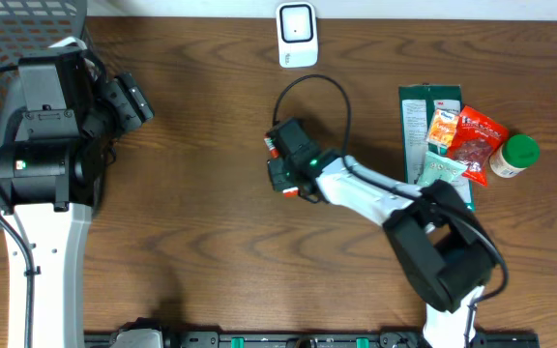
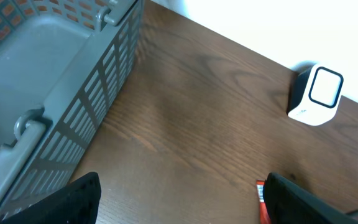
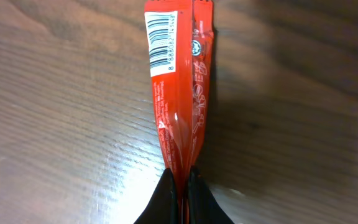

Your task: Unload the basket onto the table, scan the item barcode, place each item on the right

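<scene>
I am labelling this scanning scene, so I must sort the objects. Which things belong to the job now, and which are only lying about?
For the job:
- red packet, barcode showing, pinched in the right fingers
- white scanner

Lying about:
- grey basket
- green box
- orange snack bag
- red snack bag
- green-capped jar

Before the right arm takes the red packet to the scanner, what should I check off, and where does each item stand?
1. Grip: right gripper shut on red packet: ok.
2. Code clear: barcode uncovered by the fingers, at the packet's far end: ok.
3. Barcode turned toward the scanner: cannot tell.
4. Other arm: left gripper open, over by the basket, out of the way: ok.
5. Clutter: other groceries lie apart, off to the right: ok.
</scene>
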